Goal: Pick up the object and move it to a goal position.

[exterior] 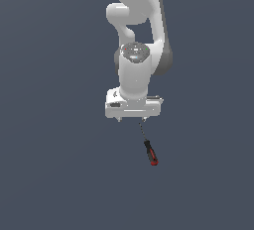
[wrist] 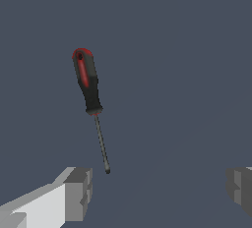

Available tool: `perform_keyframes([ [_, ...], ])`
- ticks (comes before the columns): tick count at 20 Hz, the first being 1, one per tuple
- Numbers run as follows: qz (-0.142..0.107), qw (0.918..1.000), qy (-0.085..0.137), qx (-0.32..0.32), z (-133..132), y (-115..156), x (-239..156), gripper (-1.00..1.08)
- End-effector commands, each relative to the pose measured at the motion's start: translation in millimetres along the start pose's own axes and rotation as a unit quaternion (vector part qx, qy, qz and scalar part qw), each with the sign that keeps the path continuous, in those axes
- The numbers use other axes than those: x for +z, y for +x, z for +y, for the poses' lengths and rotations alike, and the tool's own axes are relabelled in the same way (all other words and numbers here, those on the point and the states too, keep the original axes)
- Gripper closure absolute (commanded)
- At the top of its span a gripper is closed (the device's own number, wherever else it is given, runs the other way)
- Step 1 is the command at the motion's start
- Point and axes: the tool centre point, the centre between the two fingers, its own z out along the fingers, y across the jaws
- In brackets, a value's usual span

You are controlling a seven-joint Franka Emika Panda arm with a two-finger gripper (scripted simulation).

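We see the gripper [wrist: 160, 190] spread wide, holding nothing; both fingers [wrist: 78, 192] show in the wrist view with open gap between. The screwdriver [exterior: 150, 150] lies on the plain dark surface [exterior: 54, 174], at about 5 o'clock from the hand in the exterior view, shaft tip nearest the fingers, red-and-black handle pointing away. No contact. We see no other items around it.

No text, label, brand, number or sign could be read in either view; the screwdriver [wrist: 88, 81] handle and the arm [exterior: 134, 70] housing bore no legible markings.
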Motion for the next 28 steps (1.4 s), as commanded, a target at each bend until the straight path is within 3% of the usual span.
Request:
perform_keyframes([
  [1,-0.003,0.9999,0.0,-0.015,-8.1,5.3,10.4,-0.92],
  [15,-0.024,0.9937,0.005,-0.109,-62.9,32.7,84.6,-0.92],
  [28,-0.027,0.9923,0.006,-0.121,-70.4,33.7,104.1,-0.92],
])
